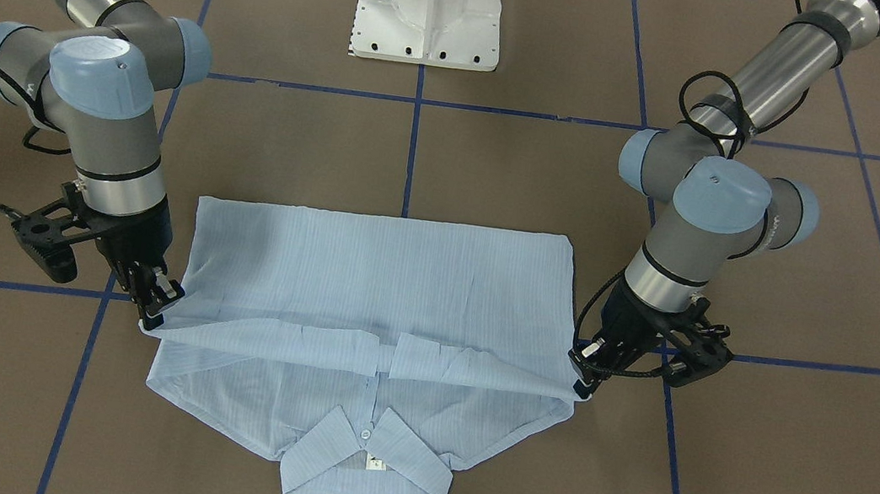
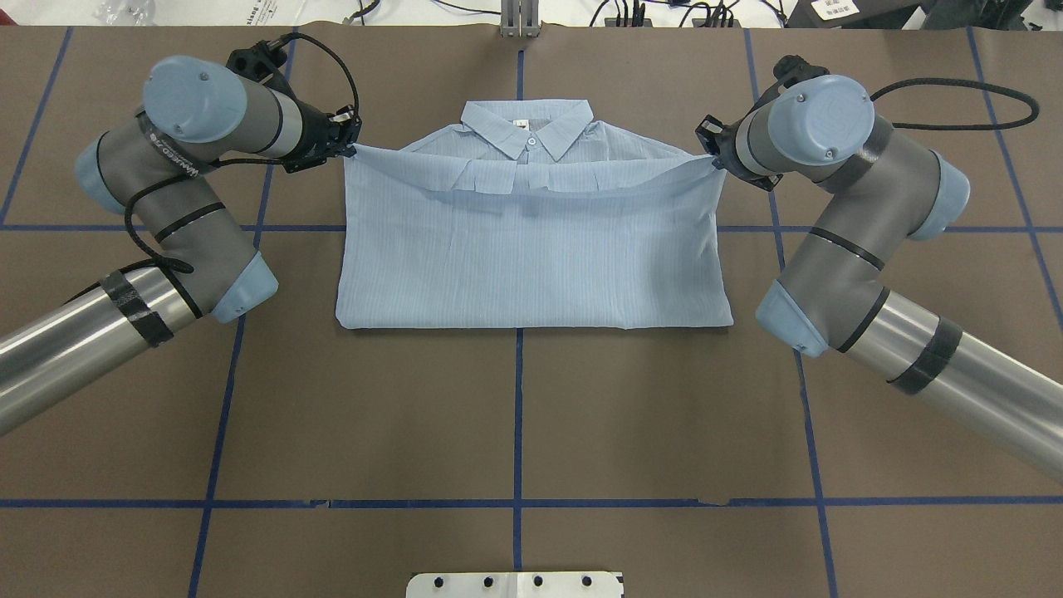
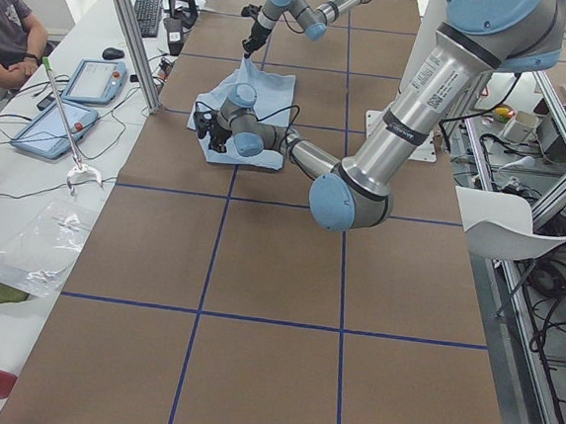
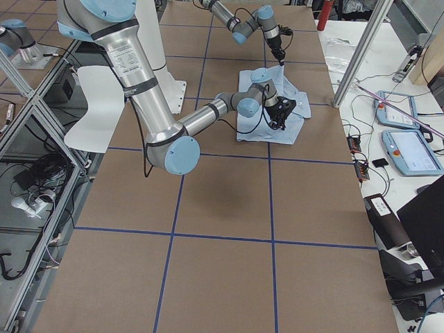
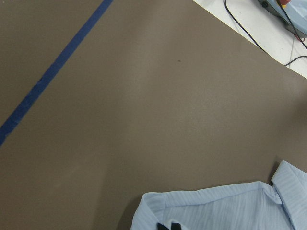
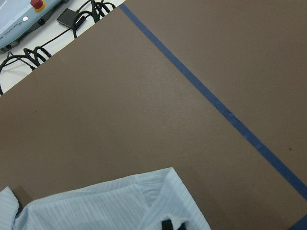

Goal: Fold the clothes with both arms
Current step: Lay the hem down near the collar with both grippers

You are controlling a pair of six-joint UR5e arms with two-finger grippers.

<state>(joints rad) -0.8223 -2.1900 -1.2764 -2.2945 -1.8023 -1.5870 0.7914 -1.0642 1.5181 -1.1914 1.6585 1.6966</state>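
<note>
Pale-blue shirt, spread mid-table, pinched at both corners of its doubled-over lower half by left gripper and right gripper, fingers closed on cloth, edge lifted just short of the collar. Risks slipping or landing skewed — thin fabric, uneven release. As for containers, only a clear plastic bag off-table, contents unreadable.

You find the shirt in the middle of the bench, in front of the robot's base, with its collar on the side far from the robot. The folded-over layer has its edge held up above the shirt, beside the collar. The left jaws are at its left corner and the right jaws at its right.
</note>
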